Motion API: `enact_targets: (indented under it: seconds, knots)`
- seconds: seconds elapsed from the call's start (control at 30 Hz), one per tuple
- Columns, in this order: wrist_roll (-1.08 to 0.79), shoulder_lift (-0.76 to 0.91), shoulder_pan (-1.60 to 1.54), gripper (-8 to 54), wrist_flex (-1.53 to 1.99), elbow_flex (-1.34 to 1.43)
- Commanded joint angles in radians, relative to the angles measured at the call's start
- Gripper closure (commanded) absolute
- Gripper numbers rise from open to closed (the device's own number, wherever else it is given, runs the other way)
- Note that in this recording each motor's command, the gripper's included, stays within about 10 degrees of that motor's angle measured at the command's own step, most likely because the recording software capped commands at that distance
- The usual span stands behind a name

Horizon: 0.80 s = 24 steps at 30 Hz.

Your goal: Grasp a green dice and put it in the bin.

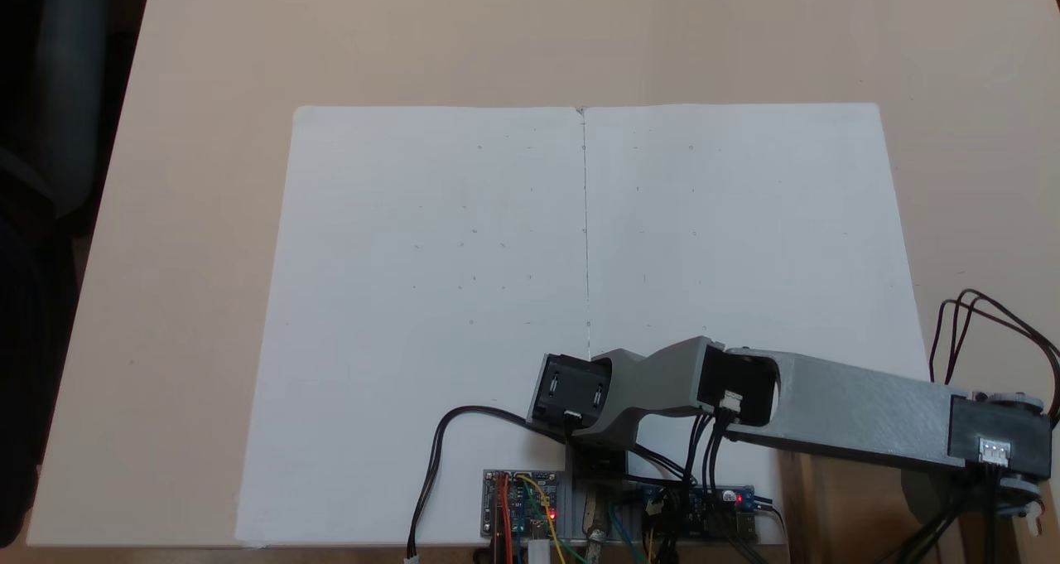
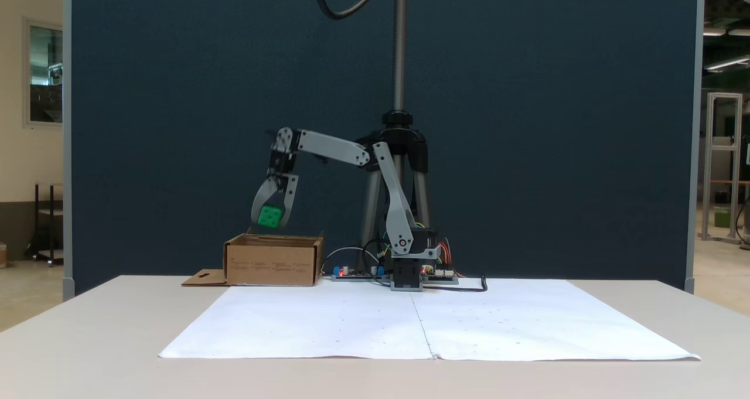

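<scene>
Green dice [image 2: 270,217] sat clamped between the jaws of the gripper [image 2: 269,222], its pipped face turned toward the camera in a fixed view, so the gripper was closed on it rather than spread wide. The gripper pointed downward and hung just above the open top of the bin [image 2: 273,266], with the dice apart from the cardboard and roughly over the left half of the box as that view showed it. The bin stood on the table [image 2: 105,340] just behind the left rear corner of the white paper sheet [image 2: 422,323], its flap with the cutout lying flat to the left. Small dark print ran across the bin's front wall, too fine to read. The arm [image 2: 394,200] rose from its base beside the circuit boards and reached left toward the bin. In a fixed view from above, the grey arm links [image 1: 828,415] stretched to the right edge, over the paper sheet's lower corner.
</scene>
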Motion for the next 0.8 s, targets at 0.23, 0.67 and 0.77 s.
enact_targets:
  seconds: [0.23,0.67,0.77]
  knots:
    - [-0.130,0.014,0.029,33.6,-0.063,0.052]
    - [-0.129,0.026,0.009,30.3,-0.061,0.161]
    - [-0.127,0.040,0.002,16.2,-0.052,0.219]
